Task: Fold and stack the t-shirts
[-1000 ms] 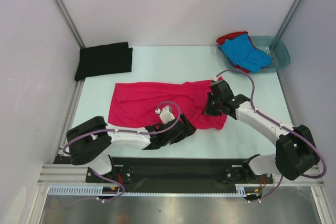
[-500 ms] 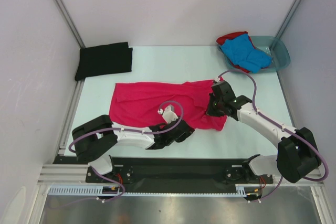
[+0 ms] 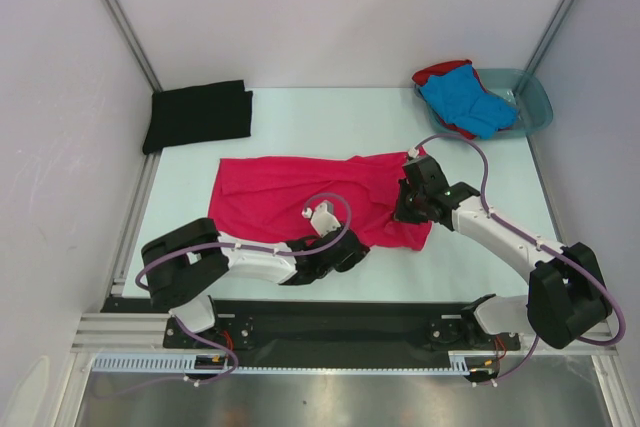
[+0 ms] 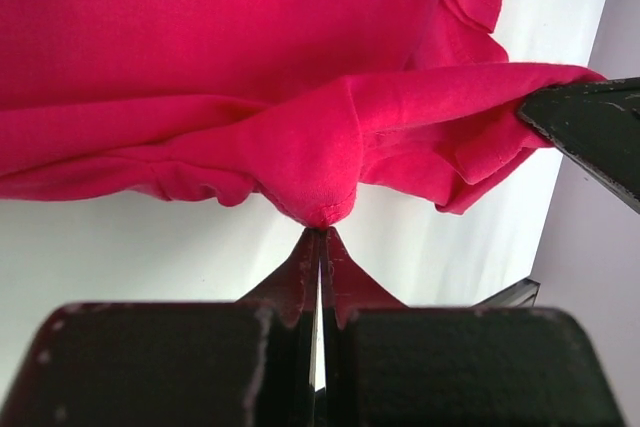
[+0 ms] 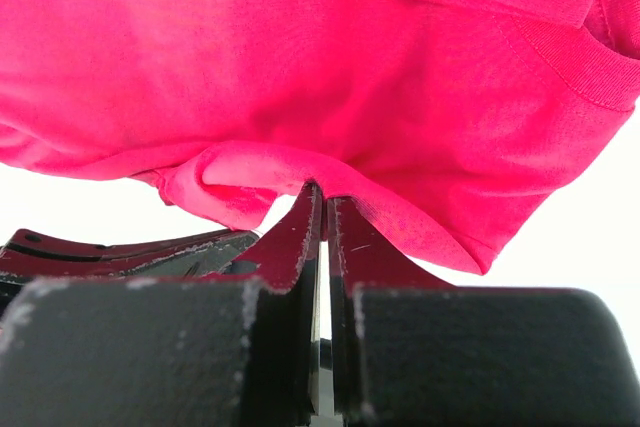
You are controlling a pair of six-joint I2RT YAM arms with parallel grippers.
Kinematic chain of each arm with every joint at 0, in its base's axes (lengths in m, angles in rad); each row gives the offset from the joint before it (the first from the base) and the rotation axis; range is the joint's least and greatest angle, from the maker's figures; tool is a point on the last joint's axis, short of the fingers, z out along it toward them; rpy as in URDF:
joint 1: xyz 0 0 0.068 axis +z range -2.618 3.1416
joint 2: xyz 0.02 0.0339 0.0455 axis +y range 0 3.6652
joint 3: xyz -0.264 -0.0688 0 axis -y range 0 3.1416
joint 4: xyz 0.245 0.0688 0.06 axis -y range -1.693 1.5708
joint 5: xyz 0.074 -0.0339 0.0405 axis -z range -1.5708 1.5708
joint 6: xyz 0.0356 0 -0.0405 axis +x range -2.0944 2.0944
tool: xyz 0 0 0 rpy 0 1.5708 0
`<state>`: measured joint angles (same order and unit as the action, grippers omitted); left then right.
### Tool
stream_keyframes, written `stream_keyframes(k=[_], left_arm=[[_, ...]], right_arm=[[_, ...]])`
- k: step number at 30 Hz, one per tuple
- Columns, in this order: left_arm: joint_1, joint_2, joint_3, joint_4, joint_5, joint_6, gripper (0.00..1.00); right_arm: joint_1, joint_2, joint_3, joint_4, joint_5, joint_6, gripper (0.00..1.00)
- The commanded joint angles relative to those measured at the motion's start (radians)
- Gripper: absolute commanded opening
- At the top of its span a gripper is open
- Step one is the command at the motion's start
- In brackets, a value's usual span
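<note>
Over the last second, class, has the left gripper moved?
Yes. The left gripper has edged slightly toward the right gripper and closed on the near hem of the pink t-shirt.

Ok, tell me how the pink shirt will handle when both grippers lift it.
Probably floppy: the pink shirt bunches into soft folds where the left gripper pinches it. Likely light, since the right gripper gathers it with a small pinch too. The span between should sag.

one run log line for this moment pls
left gripper: shut on pink t-shirt | right gripper: shut on pink t-shirt | black t-shirt: folded, far-left corner
</note>
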<state>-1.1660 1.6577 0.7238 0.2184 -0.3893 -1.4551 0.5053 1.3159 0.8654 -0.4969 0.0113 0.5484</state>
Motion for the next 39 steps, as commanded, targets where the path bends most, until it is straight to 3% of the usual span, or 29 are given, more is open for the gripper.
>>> stream_keyframes(k=[1,5,6,9,12,16,21,29,32,35,39], left_arm=[[-0.001,-0.015,0.031,0.044,-0.020,0.045,0.00],[-0.001,-0.032,0.025,0.024,-0.036,0.048,0.01],[-0.001,-0.032,0.026,0.022,-0.034,0.048,0.33],[0.000,-0.018,0.055,-0.017,-0.028,0.067,0.83],[0.000,-0.003,0.089,-0.059,-0.023,0.075,0.95],[0.000,0.013,0.082,-0.034,-0.026,0.073,0.90],[0.006,0.040,0.078,-0.002,-0.023,0.068,0.72],[0.014,0.057,0.078,-0.005,-0.031,0.062,0.55],[0.020,0.062,0.072,0.004,-0.019,0.061,0.34],[0.023,0.056,0.071,0.009,-0.010,0.064,0.01],[0.026,0.044,0.065,0.015,-0.006,0.078,0.00]], right_arm=[[-0.007,-0.030,0.000,0.004,0.013,-0.013,0.00],[-0.007,-0.029,0.003,0.003,0.013,-0.013,0.00],[-0.007,-0.027,0.003,0.003,0.012,-0.011,0.00],[-0.007,-0.029,0.003,0.004,0.012,-0.015,0.00],[-0.007,-0.027,0.004,0.004,0.010,-0.016,0.00],[-0.008,-0.030,0.003,-0.002,0.015,-0.019,0.00],[-0.010,-0.029,0.006,-0.006,0.016,-0.022,0.00],[-0.016,-0.032,0.007,-0.011,0.015,-0.027,0.00],[-0.017,-0.032,0.006,-0.012,0.015,-0.025,0.00],[-0.017,-0.032,0.006,-0.012,0.015,-0.024,0.00],[-0.017,-0.037,0.004,-0.015,0.012,-0.025,0.00]])
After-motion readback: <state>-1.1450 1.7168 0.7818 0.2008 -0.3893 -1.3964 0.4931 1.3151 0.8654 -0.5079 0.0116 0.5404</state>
